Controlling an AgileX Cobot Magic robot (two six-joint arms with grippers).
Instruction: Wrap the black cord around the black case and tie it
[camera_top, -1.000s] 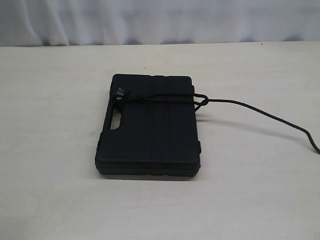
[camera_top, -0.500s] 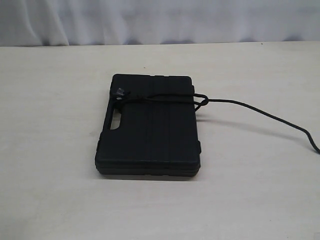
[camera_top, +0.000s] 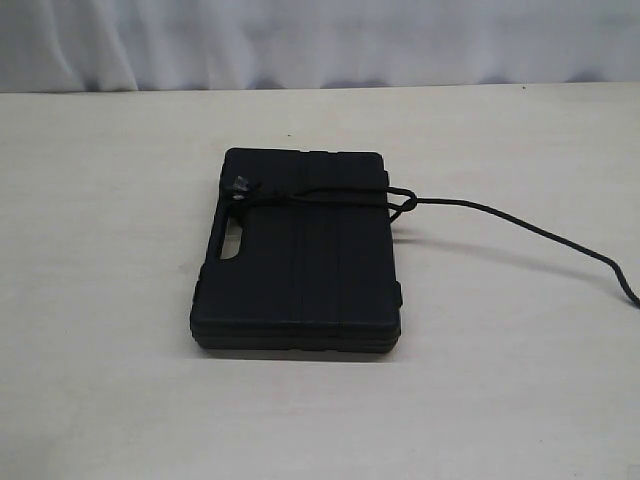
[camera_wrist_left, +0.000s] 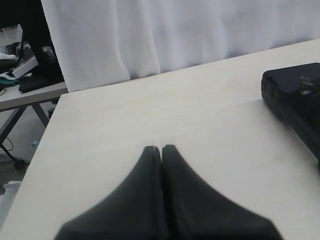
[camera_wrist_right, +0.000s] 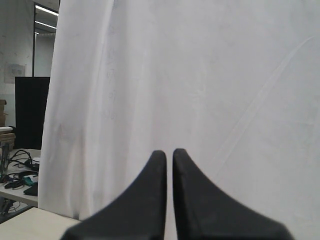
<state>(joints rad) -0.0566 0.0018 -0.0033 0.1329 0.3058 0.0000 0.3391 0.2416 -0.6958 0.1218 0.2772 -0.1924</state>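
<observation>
The black case (camera_top: 300, 260) lies flat in the middle of the table, its handle slot toward the left. The black cord (camera_top: 320, 196) runs across the far part of its lid, from a knot near the handle side to a small loop (camera_top: 403, 203) at the right edge. From there the cord trails over the table to the right border. Neither gripper shows in the exterior view. My left gripper (camera_wrist_left: 160, 148) is shut and empty over bare table, with a corner of the case (camera_wrist_left: 292, 95) off to one side. My right gripper (camera_wrist_right: 169, 152) is shut, empty, facing the curtain.
The pale table (camera_top: 100, 300) stretches all round the case. A white curtain (camera_top: 320, 40) hangs behind its far edge. The left wrist view shows the table's side edge (camera_wrist_left: 35, 165) and a cluttered bench (camera_wrist_left: 25, 80) beyond it.
</observation>
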